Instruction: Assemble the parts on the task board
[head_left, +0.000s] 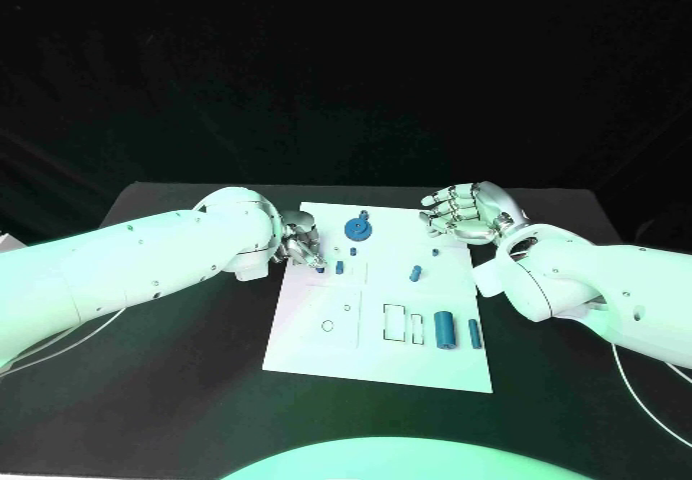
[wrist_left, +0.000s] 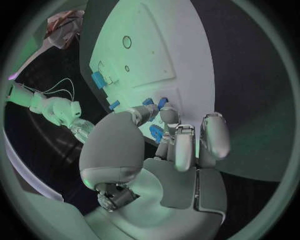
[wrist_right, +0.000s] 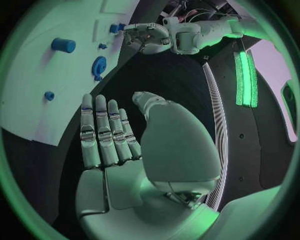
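1. A small blue part is pinched by the left hand at the white board's 10 o'clock corner; a loose pinch could drop it.
2. The right hand is held spread and empty at 1 o'clock.

The flat white task board looks like smooth, matt plastic or coated sheet, taking the light evenly without glare. The small blue cylindrical parts on it appear to be smooth plastic with a faint sheen. The black table under the board is matt and dull. The silver many-fingered left hand has a satin metallic finish, with smooth rounded shells and softer-looking grey pads on the fingers. The silver right hand shows the same brushed, lightly glossy surface. The white arm casings are smooth, glossy moulded plastic.
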